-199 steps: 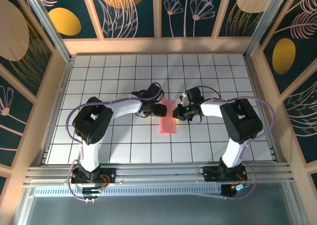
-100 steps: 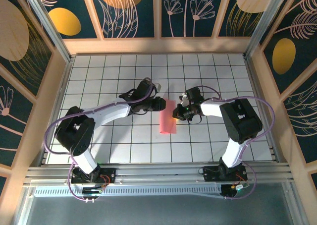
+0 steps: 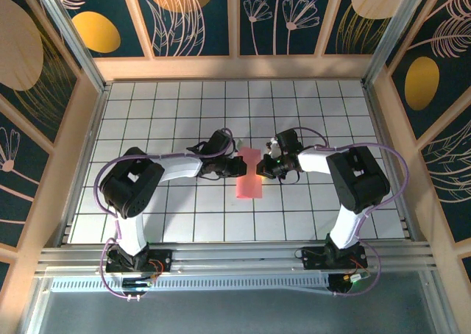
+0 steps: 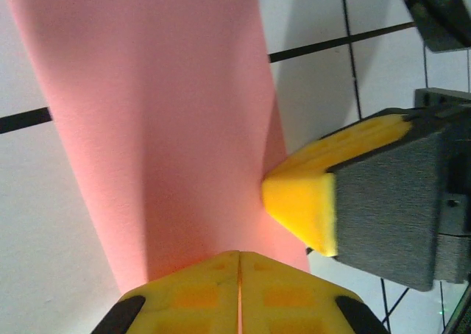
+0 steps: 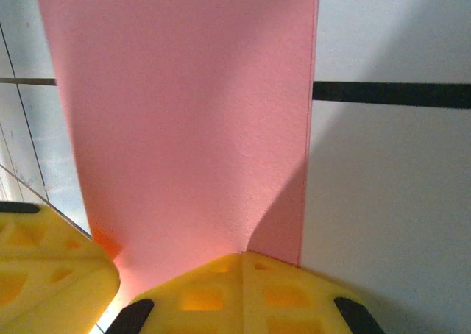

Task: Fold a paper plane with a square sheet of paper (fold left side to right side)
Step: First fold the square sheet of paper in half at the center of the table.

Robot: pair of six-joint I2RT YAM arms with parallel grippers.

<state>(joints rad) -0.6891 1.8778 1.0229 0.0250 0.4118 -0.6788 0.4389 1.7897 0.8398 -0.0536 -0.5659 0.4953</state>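
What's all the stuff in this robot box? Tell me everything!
sheet of paper: one, salmon-pink, a narrow strip lying mid-table between the arms' tips
table: one, white tiles with dark grid lines, under everything
wall panels: several, dark blue with golden ovals and pale leaf drawings, around the table
metal rail: one, silver, along the near edge
left arm: one, white and black, reaching in from the left
right arm: one, white and black, reaching in from the right
left fingers: two, yellow, shut, at the paper's edge
right fingers: two, yellow, shut, at the paper's opposite edge
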